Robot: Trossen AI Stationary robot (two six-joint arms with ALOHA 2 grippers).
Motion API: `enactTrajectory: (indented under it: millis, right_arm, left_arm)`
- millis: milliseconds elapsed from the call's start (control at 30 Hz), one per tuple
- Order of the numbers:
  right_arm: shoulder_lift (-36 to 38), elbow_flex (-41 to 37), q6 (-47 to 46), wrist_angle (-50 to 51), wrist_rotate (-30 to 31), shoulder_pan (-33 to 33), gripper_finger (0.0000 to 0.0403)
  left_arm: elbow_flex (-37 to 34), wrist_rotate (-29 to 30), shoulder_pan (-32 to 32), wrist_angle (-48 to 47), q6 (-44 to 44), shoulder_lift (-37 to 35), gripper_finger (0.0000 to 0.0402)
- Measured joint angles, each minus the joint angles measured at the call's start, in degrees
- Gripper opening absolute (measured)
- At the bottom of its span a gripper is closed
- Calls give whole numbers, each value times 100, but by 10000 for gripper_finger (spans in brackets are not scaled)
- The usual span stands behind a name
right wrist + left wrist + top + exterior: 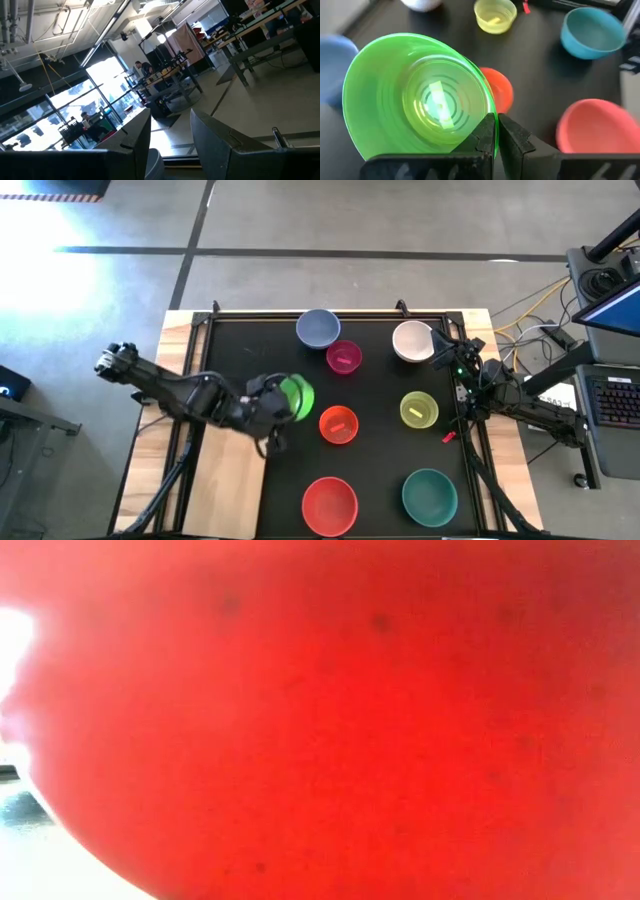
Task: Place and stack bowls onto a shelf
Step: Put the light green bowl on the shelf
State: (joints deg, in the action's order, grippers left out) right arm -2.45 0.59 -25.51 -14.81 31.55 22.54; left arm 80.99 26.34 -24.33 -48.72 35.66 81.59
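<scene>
Red bowl (330, 720) plastic fills the low view, standing nearest the front edge of the tabletop (380, 470) beside the teal bowl (430, 495). Next in size come the blue-grey bowl (318, 328), white bowl (412, 341), yellow bowl (419, 410), orange bowl (339, 424) and magenta bowl (343, 357): eight bowls counted, one of each colour.

The left claw (496, 131) is clamped on the green bowl's (420, 97) rim, holding it tilted over the tabletop's left part. I judge this the carrying step; next it must swing to the wooden shelf (225, 490) on the left and release. The right claw (170, 132) waits by the white bowl, fingers apart, empty.
</scene>
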Motion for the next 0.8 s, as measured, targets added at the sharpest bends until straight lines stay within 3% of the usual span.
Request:
enactTrajectory:
  millis: [167, 333, 600, 800]
  right_arm:
    - [-1, 1, -1, 0, 0, -1, 128]
    - [-1, -1, 1, 0, 0, -1, 128]
    - [1, 1, 0, 1, -2, 0, 128]
    - [1, 1, -1, 0, -2, 1, 128]
  left_arm:
    - [0, -60, -532, -668, 1580, 89, 0]
    - [-2, -636, -915, -1556, 3239, 280, 0]
    - [-2, -1884, -1508, -1526, 5055, 775, 0]
    - [345, -2475, -2011, -1601, 6210, 1180, 0]
